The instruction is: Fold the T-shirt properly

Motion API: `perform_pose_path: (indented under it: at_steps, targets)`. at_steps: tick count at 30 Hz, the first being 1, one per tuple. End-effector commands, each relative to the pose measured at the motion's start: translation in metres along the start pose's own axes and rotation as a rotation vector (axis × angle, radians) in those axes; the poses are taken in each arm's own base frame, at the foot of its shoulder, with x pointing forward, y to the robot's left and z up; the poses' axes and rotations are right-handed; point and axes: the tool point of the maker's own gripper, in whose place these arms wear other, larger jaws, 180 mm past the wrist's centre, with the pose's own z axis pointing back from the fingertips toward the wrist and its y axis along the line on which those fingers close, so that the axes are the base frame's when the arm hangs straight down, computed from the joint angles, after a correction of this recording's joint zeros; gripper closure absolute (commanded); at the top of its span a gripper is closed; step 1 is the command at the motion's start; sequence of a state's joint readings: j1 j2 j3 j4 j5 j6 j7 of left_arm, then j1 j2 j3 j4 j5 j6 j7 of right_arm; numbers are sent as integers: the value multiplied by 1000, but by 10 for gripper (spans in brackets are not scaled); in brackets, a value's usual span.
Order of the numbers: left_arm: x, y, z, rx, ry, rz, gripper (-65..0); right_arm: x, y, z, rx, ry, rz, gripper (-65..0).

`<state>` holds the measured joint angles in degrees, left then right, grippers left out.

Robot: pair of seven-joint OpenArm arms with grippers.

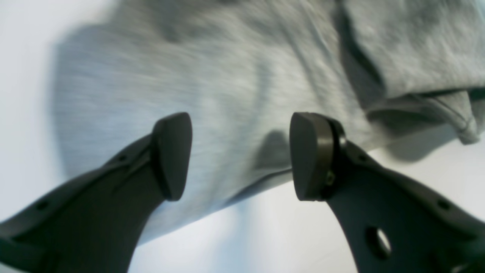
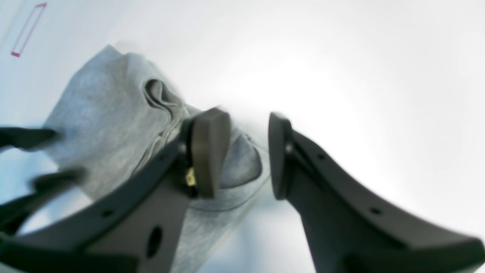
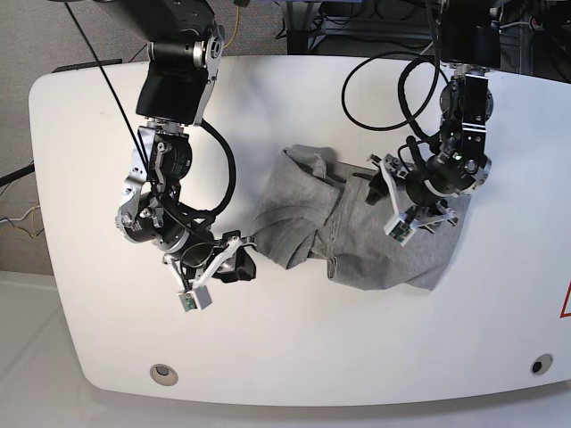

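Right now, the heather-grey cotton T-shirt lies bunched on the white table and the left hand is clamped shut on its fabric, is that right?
Not quite: the left hand is open, its pads apart and holding nothing, as the left wrist view shows. The heather-grey cotton T-shirt does lie bunched on the white table.

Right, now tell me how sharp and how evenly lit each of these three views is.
Left wrist view: the T-shirt is smeared by motion blur, while the left gripper stays fairly crisp. Right wrist view: strong white glare washes out the table, and the dark shapes at the left edge are blurred. Base view: sharp and evenly lit, with soft shadows under the arms.
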<state>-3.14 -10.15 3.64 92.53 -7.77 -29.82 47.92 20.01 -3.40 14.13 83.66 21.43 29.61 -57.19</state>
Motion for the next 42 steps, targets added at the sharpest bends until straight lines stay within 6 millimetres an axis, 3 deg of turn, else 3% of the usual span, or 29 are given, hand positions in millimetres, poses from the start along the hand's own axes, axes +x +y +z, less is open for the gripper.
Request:
perform_pose_path:
  at_steps: [1,9,13,17,21,25,26,28,32,42]
  targets:
    - [1,2,-11,-12,11,4,-367,7,26,-12,72,-4,45,-128]
    - [2,1,-9,0,-2,-6,-350,-13,51,-25,121,49,90,-3]
    - [12,-3,-7,4,-31,-42,-315,-24,66,-37,176,58,116,-3]
    - [17,0,-1,28,-37,-71,-163,-31,69,-49,201,25,116,-38]
    - [25,0,5,39,-57,-89,-122,-43,68,-59,205,10,117,-63]
    - [19,-9,5,28,-40,-81,-171,-68,61,-73,150,42,200,-63]
    - [1,-20,-1,-1,15,-74,-141,-128,53,-64,142,166,136,-63]
    - [-2,-25,-2,-11,26,-69,-141,-141,52,-61,141,193,127,-64]
    - [-4,-27,-2,-13,51,-66,-141,-136,53,-58,136,180,141,-64]
    - [18,-29,9,8,-9,-89,-141,-126,54,-52,126,153,168,-64]
